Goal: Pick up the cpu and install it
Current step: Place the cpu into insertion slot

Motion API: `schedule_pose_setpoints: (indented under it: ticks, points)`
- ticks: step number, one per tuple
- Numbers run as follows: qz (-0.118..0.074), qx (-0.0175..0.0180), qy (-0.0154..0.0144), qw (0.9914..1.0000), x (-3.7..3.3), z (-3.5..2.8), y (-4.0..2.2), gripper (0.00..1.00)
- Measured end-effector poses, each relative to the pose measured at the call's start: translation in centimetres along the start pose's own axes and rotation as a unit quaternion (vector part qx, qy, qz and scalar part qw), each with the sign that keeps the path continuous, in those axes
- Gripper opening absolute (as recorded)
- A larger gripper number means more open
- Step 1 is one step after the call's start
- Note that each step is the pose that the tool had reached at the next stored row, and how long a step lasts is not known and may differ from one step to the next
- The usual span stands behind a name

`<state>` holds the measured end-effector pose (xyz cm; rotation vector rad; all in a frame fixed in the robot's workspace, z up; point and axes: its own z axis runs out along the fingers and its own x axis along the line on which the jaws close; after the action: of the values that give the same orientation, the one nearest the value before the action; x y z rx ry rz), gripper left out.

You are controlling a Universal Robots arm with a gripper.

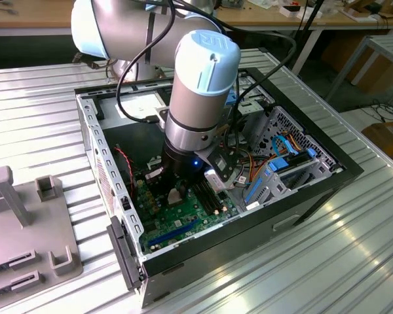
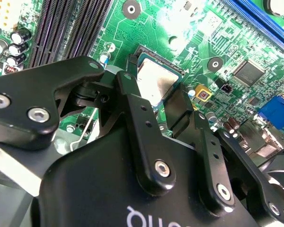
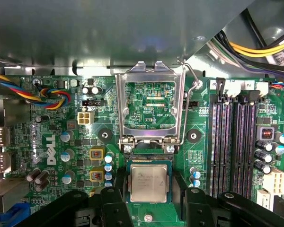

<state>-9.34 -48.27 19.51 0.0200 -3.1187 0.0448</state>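
Observation:
The cpu (image 3: 148,182), a small square chip with a pale silver top, sits between my two black fingers (image 3: 114,208) directly over the black-framed socket (image 3: 149,158) on the green motherboard (image 3: 61,142). My gripper (image 3: 149,193) is shut on the chip's two opposite edges. In the second wrist view the cpu (image 2: 154,80) shows pinched between the fingers (image 2: 137,118) of the gripper (image 2: 155,92), just over the socket (image 2: 154,51). In the exterior view the gripper (image 1: 177,194) reaches down inside the open computer case (image 1: 314,190), low over the board.
The socket's metal load plate (image 3: 149,106) is flipped open with its wire lever (image 3: 187,109) raised. Memory slots (image 3: 236,142) run beside the socket. Cables (image 1: 281,163) and a drive cage crowd the case's far side. A grey fixture (image 1: 26,222) lies at the exterior view's left.

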Motion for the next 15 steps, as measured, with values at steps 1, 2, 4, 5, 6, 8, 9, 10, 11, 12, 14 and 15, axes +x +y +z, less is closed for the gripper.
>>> schedule_pose_setpoints:
  ticks: [1,2,4,5,6,8,9,10,11,12,14,15]
  points:
    - [0.000,-0.0003,0.0000,1.00000,0.00,-0.01,0.00,0.47]
    - [0.000,-0.0006,0.0000,1.00000,0.00,-0.03,0.00,0.47]
    - [0.000,-0.0007,0.0000,1.00000,0.00,-0.03,-0.02,0.47]
    - [0.000,-0.0008,0.0000,1.00000,0.00,-0.03,-0.04,0.47]
    - [0.000,-0.0011,0.0000,1.00000,0.00,-0.02,-0.07,0.47]
    - [0.000,-0.0016,-0.0001,1.00000,-0.01,0.00,-0.21,0.47]
    - [0.000,-0.0014,-0.0001,1.00000,0.00,-0.01,-0.29,0.47]
    - [0.000,-0.0012,-0.0001,1.00000,0.01,-0.02,-0.30,0.47]
    - [0.000,-0.0012,0.0000,1.00000,0.01,-0.03,-0.31,0.47]
    - [0.000,-0.0013,0.0000,1.00000,0.01,-0.03,-0.31,0.47]
    - [0.000,-0.0013,0.0000,1.00000,0.01,-0.03,-0.31,0.47]
    - [0.000,-0.0013,0.0000,1.00000,0.01,-0.03,-0.31,0.47]
